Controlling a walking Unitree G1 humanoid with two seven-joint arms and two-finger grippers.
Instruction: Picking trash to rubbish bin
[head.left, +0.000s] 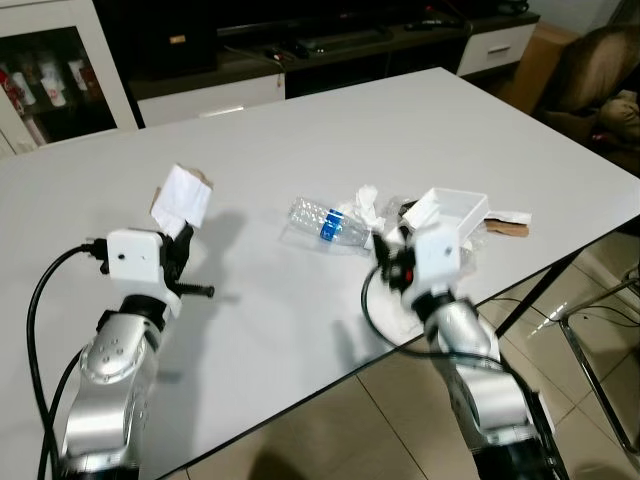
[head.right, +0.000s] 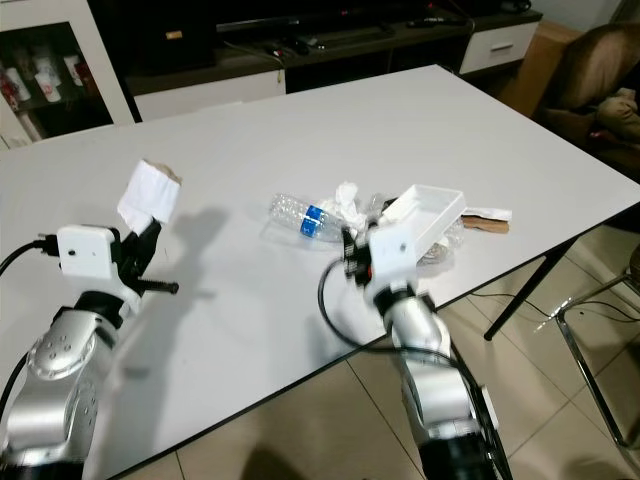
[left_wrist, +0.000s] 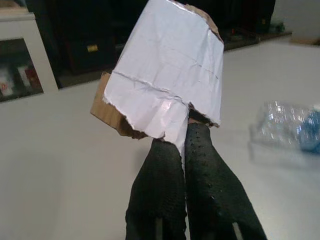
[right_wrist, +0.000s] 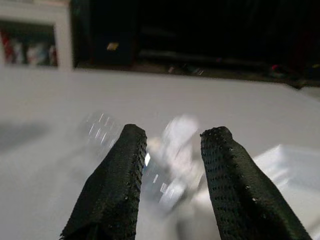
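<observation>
Left wrist view: left gripper (left_wrist: 185, 131) clenched on the lower edge of a torn cardboard scrap (left_wrist: 165, 70), white face toward the camera, brown backing at its edges. Head views: scrap held upright, clear of the white table (head.left: 300, 330), at about 10 o'clock from table centre.

Right gripper (right_wrist: 172, 145) released, fingers (right_wrist: 120, 175) spread, nothing between them; it points at the trash pile just beyond. Pile sits near the table's 4 o'clock edge: crushed plastic bottle (head.left: 325, 222) with blue label, crumpled tissue (head.left: 366, 205) touching it, white open box (head.left: 455, 212), brown-and-white wrapper (head.left: 508, 222) beside the box at 3 o'clock.

Progress, judged: early. One piece lifted, not yet binned. No rubbish bin identifiable in these frames, so carry distance unknown. Remaining: bin the scrap, then bottle, tissue, box and wrapper. The right gripper looks poised for the bottle or tissue; contact not yet made.
</observation>
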